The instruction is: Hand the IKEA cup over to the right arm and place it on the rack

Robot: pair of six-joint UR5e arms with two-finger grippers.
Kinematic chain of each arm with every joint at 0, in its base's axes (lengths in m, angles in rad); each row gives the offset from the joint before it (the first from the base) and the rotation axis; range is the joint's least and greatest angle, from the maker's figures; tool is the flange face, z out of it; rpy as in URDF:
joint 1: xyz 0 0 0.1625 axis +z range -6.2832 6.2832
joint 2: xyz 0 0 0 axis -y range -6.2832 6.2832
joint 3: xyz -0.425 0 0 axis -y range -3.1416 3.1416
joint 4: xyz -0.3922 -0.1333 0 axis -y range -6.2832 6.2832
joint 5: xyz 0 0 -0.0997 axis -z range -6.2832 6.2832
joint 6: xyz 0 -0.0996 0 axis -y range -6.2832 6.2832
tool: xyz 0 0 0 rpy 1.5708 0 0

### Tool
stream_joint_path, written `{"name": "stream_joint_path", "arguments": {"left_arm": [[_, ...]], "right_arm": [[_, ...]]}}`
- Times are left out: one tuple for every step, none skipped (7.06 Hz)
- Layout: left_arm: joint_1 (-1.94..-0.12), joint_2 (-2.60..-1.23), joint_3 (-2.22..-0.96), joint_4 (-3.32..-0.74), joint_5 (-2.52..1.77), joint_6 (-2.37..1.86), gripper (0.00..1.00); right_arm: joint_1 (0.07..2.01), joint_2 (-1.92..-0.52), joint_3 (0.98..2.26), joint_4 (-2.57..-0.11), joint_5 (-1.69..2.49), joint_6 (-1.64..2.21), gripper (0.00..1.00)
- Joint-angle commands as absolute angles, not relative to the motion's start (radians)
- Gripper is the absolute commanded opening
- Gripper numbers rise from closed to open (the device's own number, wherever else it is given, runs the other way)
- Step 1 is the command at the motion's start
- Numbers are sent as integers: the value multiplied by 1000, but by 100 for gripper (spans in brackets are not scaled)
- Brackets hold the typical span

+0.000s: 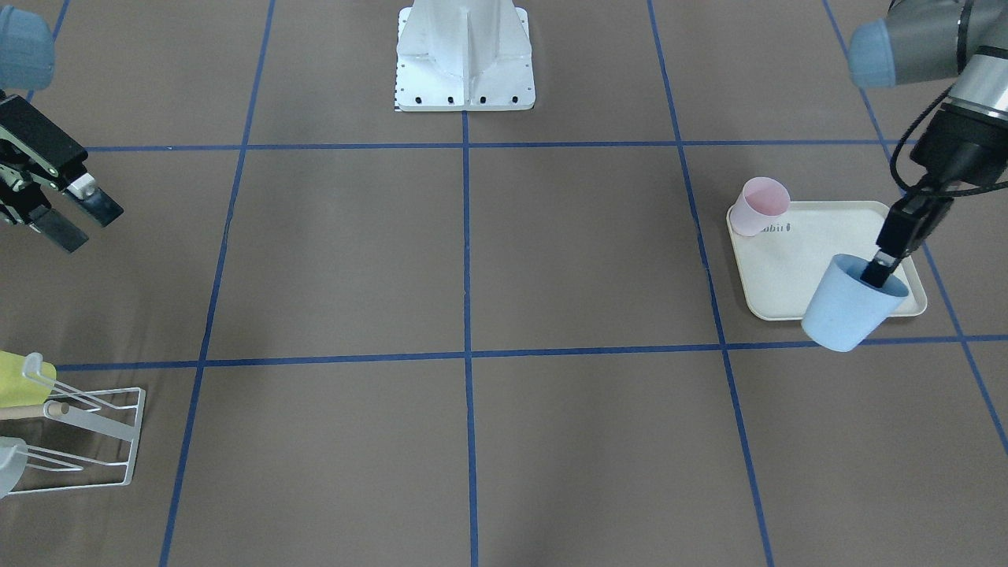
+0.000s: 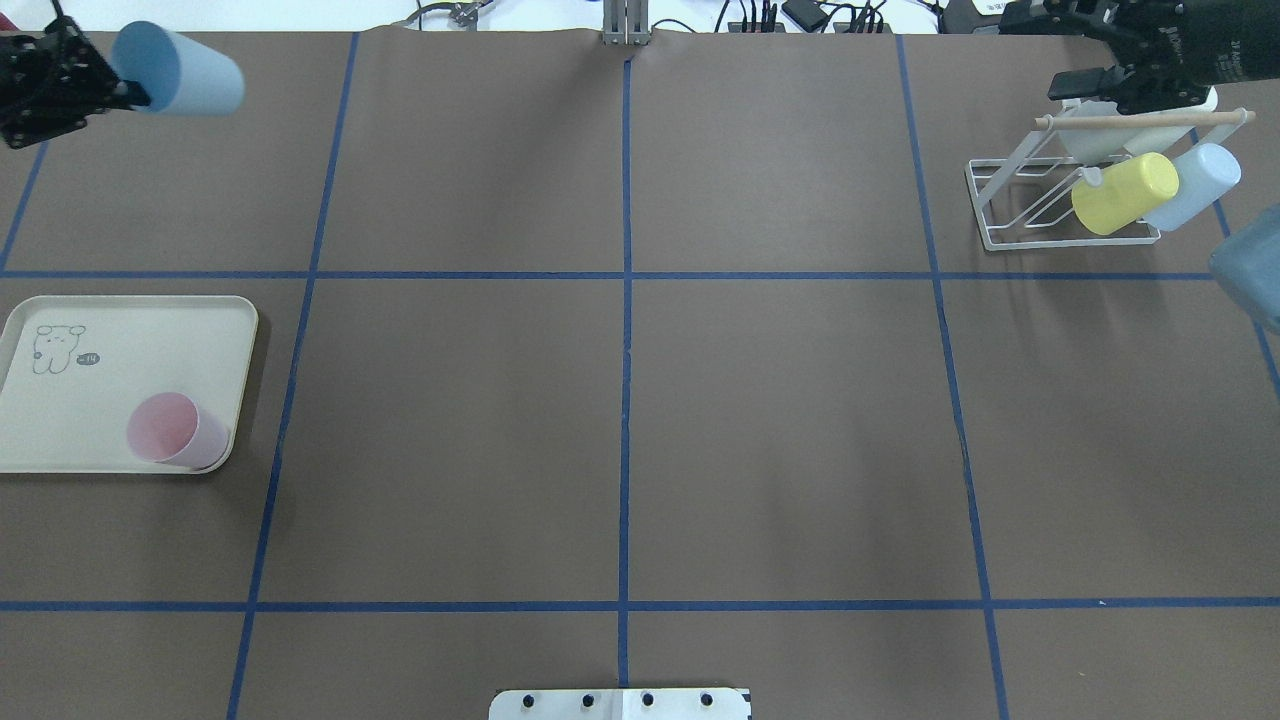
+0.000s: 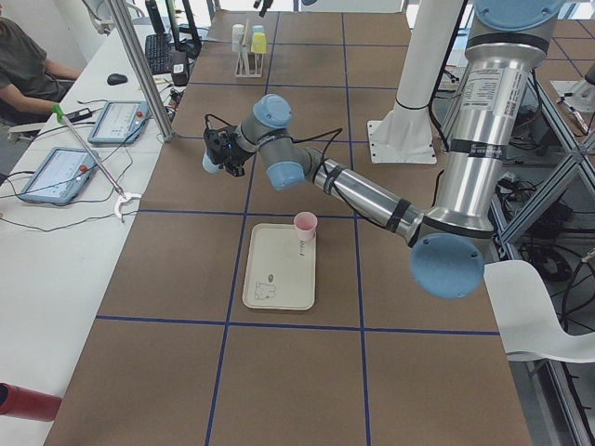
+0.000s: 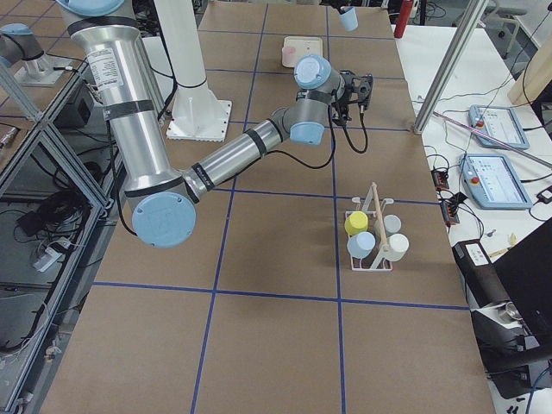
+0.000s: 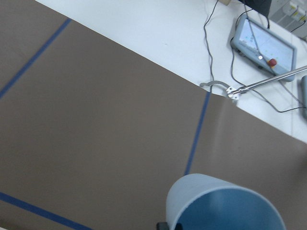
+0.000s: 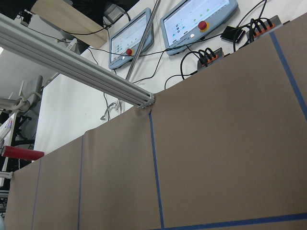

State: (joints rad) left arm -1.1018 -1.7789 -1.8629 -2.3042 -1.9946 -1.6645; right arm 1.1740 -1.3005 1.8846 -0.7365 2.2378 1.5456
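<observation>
Brown paper gridded with blue tape covers the table (image 2: 620,440). At its left end the left gripper (image 2: 135,95) is clamped on the rim of the blue IKEA cup (image 2: 180,70), one finger inside, the cup tilted in the air. A cream tray (image 2: 120,330) carries a pink cup (image 2: 175,430) in one corner, and an animal drawing (image 2: 55,348) with a label (image 2: 88,360) too small to read. Far right, the rack (image 2: 1010,215) holds a yellow cup (image 2: 1125,193) and a pale blue cup (image 2: 1195,185). The right gripper (image 1: 79,214) hangs near it, fingers spread, holding nothing.
</observation>
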Motion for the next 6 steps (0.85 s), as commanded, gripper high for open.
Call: {"name": "stream_joint_path", "arguments": {"left_arm": [[-990,-1885,-1858,-2416,-1956,-1999,0],[-967,-1934,-1849,-2442,-1954,-2094,0],[-950,-1954,-1845,-2476,-1953,-2156,0],[-943,-1954,-1833,-2543,-1928,-2187,0],[-943,-1954,-1781,-2697,-1927,-2245,0],[-943,-1954,-1713,-2899,-1927,-2346,0]], "right_arm": [[1137,-1246,1881,-736,2232,1650,100],[1087,-1206,1884,-736,2186,1742,100],[1019,-1162,1885,-736,2124,1800,100],[927,-1110,1887,-735,1997,1889,100],[834,-1070,1888,-720,1874,1926,100],[737,-1063,1884,-644,1732,1957,100]]}}
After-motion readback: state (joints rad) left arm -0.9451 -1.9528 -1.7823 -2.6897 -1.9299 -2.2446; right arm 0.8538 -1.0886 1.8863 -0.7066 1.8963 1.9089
